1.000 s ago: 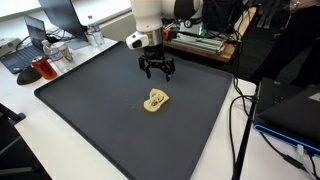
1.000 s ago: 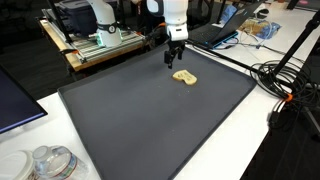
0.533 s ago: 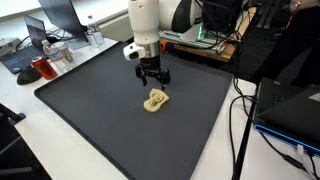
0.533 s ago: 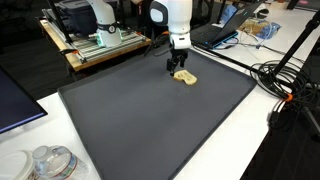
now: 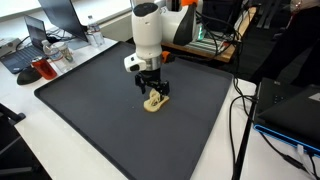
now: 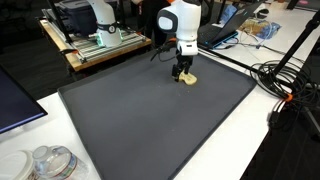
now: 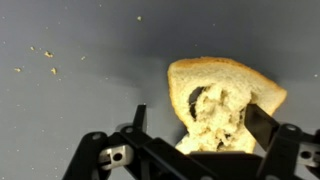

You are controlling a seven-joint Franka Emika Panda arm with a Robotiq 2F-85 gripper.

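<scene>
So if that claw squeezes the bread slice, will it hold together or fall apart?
Probably squashes: the bread slice looks soft, and its middle is already torn open. It likely sheds bits too, judging by the crumbs on the mat. It seems light and flat, so a push from the open claw should slide it, not roll it.

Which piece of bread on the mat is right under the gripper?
The big crusted slice with a torn middle, below the open gripper; the rest are tiny crumbs apart.

Mat (image 5: 90, 115) open on every side of the bread (image 5: 152, 105), only crumbs (image 7: 45, 55). Cables (image 6: 283, 85) crowd one edge, laptop (image 5: 22, 55) and mug (image 5: 42, 69) another.
</scene>
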